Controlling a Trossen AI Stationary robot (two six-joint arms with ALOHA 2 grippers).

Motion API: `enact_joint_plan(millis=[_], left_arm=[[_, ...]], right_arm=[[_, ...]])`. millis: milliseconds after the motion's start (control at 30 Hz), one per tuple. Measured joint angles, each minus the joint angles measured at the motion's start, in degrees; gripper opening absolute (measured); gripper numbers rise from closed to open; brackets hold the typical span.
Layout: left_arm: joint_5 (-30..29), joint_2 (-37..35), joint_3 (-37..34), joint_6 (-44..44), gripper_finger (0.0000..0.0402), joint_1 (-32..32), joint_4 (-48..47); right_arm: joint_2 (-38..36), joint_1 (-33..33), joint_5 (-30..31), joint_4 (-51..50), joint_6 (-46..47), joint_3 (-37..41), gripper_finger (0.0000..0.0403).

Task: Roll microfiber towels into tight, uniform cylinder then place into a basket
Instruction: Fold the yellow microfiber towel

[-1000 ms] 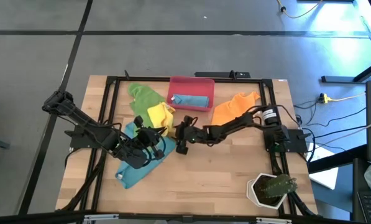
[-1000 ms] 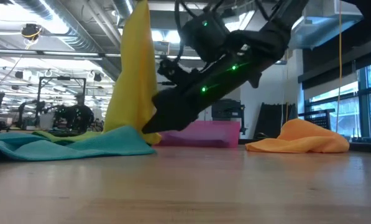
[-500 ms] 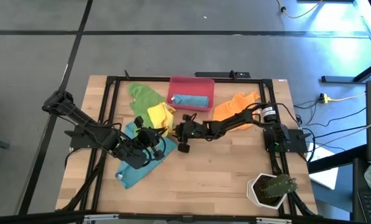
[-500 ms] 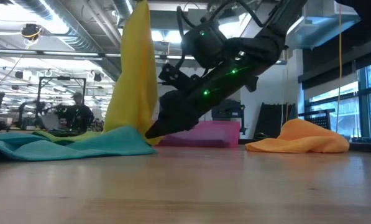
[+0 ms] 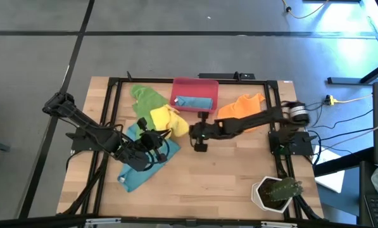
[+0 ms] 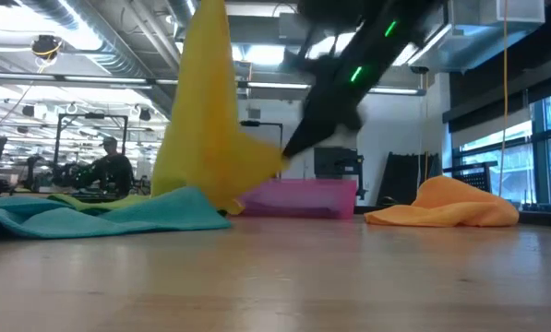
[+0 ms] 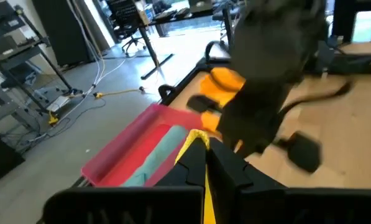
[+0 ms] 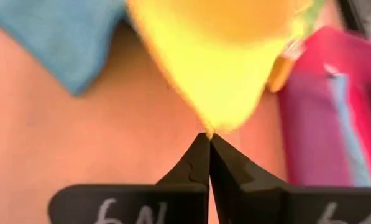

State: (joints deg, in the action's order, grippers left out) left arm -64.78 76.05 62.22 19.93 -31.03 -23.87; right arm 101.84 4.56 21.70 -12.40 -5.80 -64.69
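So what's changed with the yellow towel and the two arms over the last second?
The right tool has pulled back toward its own side of the table, shut on a corner of the yellow towel and drawing it out that way. The left tool stays clamped on the same towel, holding it up. The teal towel, basket, orange towel and green towel lie as before.

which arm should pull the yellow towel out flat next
Right, probably. The right gripper is shut on a corner of the yellow towel toward open table, while the left gripper holds another edge up over the teal towel.
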Motion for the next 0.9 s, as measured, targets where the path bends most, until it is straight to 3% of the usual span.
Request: enact_joint_plan(millis=[133,300,467,633,900], left_arm=[[3.09,0.00,5.02,-4.30,0.0000,-0.58,3.17],[4.02,0.00,11.66,-10.99,0.0000,-2.56,4.81],[7.04,0.21,15.05,-6.91,0.0000,-5.28,5.87],[9.33,1.29,15.32,-6.68,0.0000,-9.51,7.52],[8.68,1.36,15.36,-3.52,0.0000,-13.04,8.84]], right_arm=[[-12.77,4.44,2.34,-11.39,4.18,0.00,0.0003],[-30.46,11.50,5.09,-17.02,10.72,0.00,0.0002],[-44.34,19.27,-2.29,-13.83,16.26,-0.04,0.0002],[-50.62,27.38,-3.44,-12.06,17.81,-0.09,0.0001],[-50.66,31.80,-0.46,-12.88,21.99,-0.07,0.0001]])
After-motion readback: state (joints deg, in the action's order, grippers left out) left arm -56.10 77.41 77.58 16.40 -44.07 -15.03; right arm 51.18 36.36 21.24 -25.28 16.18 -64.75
